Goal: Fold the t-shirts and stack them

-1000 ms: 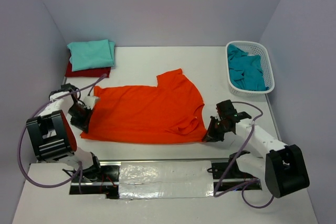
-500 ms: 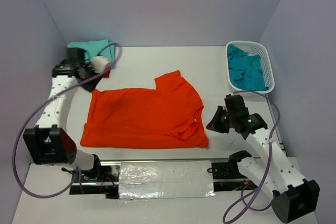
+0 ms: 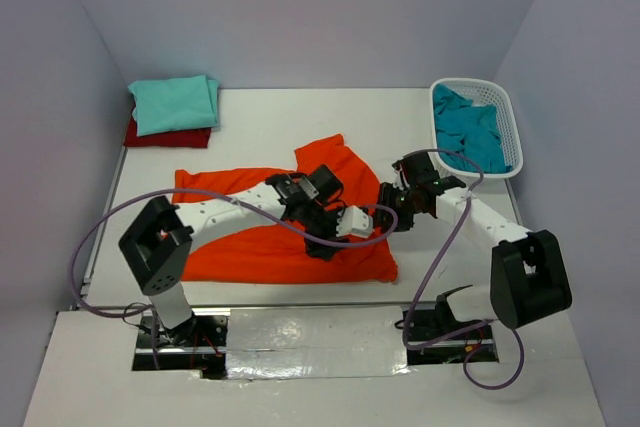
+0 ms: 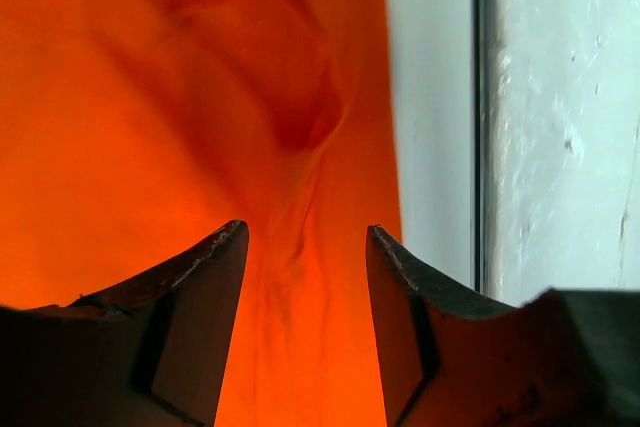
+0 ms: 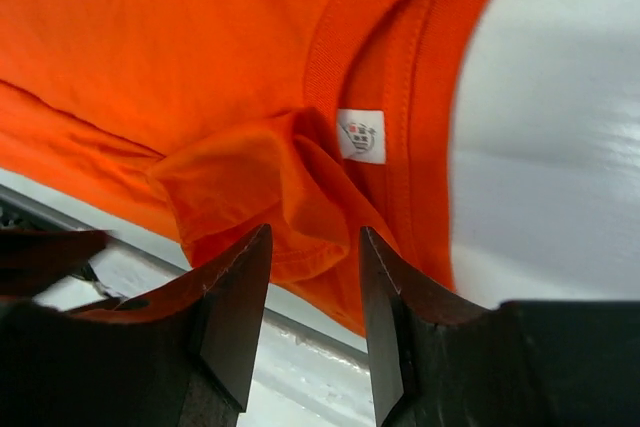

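Starting at the far left, we find the mint-aqua t-shirt (image 3: 175, 104) folded on top of the dark red t-shirt (image 3: 168, 137). This stack lies well apart from both arms, and we judge it safe.

The orange t-shirt (image 3: 235, 247) lies spread on the table (image 3: 260, 117) at centre, collar end to the right, not yet folded. The left arm (image 3: 230, 209) reaches across it from left to right, low over the cloth.
- Hazard: a sweep at cloth height would likely drag the shirt body and wrinkle it.

The left gripper (image 4: 305, 247) stands with jaws apart over the near right part of the shirt, above a crease. Nothing is clamped.
- Hazard: closing here may catch only the upper ply, so a lift would open the shirt instead of folding it.

Just to the right, the right gripper (image 5: 314, 247) also has its jaws apart and holds nothing. Its tips are near a bunched fold beside the neck label (image 5: 360, 135).
- Hazard: gripping the bunch instead of a clean edge would give a skewed fold.
- Hazard: both grippers work near each other over one corner, so uncoordinated moves could bring them into contact or stretch the cloth between them.

At the far right, the white mesh basket (image 3: 472, 84) holds the teal-blue t-shirt (image 3: 470, 135), not yet folded.
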